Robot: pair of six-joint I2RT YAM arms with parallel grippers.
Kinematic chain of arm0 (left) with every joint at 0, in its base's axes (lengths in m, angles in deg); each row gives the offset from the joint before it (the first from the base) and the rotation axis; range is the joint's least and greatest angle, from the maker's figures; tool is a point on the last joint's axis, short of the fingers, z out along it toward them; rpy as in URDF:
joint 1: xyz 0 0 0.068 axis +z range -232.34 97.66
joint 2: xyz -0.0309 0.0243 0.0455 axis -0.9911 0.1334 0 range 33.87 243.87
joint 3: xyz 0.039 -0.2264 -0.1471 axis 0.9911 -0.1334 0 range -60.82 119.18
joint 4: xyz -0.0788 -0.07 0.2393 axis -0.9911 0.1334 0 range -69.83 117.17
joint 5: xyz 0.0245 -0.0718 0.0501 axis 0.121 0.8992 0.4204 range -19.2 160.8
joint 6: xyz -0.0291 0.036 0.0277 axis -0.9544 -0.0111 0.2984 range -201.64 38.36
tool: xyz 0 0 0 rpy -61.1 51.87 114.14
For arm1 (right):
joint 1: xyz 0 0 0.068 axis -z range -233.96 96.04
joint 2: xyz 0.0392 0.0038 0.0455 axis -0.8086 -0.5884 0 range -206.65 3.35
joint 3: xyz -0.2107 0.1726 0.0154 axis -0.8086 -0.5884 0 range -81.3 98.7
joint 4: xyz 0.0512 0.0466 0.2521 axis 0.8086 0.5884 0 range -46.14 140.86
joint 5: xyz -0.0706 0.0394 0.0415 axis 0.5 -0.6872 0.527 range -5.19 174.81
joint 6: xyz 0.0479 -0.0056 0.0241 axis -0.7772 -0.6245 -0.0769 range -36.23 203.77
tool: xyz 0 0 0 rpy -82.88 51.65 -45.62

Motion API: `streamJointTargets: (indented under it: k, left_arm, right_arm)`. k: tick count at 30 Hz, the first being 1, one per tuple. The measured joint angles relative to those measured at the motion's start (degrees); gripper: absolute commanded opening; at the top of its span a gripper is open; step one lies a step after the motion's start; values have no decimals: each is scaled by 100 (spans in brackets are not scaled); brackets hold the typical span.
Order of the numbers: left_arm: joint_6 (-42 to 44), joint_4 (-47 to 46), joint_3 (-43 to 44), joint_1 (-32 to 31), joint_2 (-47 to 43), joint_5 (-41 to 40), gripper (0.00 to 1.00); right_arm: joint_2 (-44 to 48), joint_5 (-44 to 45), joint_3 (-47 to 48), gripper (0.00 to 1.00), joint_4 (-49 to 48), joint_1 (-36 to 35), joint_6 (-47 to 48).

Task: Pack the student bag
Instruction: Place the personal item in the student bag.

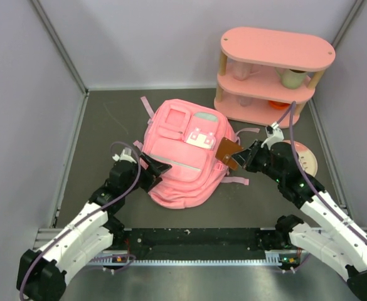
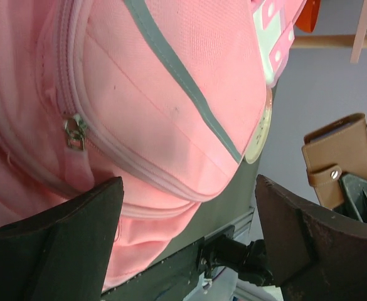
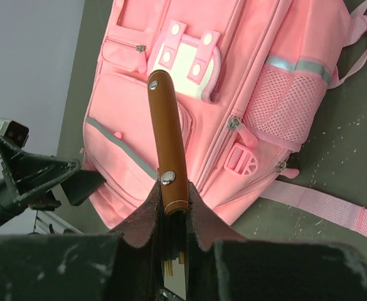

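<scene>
While the student bag (image 1: 183, 164) lies flat and front up in the overhead view, it sits between the two hands. The left gripper (image 1: 156, 169) is at the bag's left edge. The right gripper (image 1: 238, 157) is at its right edge, pinching a brown snap wallet (image 1: 227, 152). A pink shelf unit (image 1: 274, 53) stands beyond the right gripper.

Left wrist view: jaws spread wide, nothing held. Bag fabric bulges just ahead of them, and a zipper pull (image 2: 75, 133) sits just past the left-hand finger.

Right wrist view: jaws pressed onto the wallet's near end, and the wallet sticks out ahead over the bag's front pockets. A mesh side pocket (image 3: 283, 103) is off to the right.

Judgement: the bag is soft, floppy and light, so it will likely sag and slide, and pinched cloth will bunch. Best hold is the zipper pull or the seam beside it.
</scene>
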Motion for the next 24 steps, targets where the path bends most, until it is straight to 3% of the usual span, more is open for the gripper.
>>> streamJointTargets:
  k: [7, 9, 13, 20, 24]
  left_arm:
    - [-229, -844, -42, -9, 833, -197, 51]
    - [-271, -940, -42, -11, 1001, -190, 47]
    - [-376, -1266, -42, -11, 1156, -157, 55]
    - [-501, -1499, 44, -15, 1257, -2, 56]
    - [-623, -1720, 72, -15, 1451, 173, 65]
  right_arm:
    - [26, -367, -20, 0, 81, 0, -59]
    - [94, -531, -120, 0, 55, 0, -133]
    - [251, -850, -463, 0, 61, -26, -289]
    - [535, -1316, -1012, 0, 70, -208, -719]
    - [590, -1617, -1235, 0, -216, -275, -994]
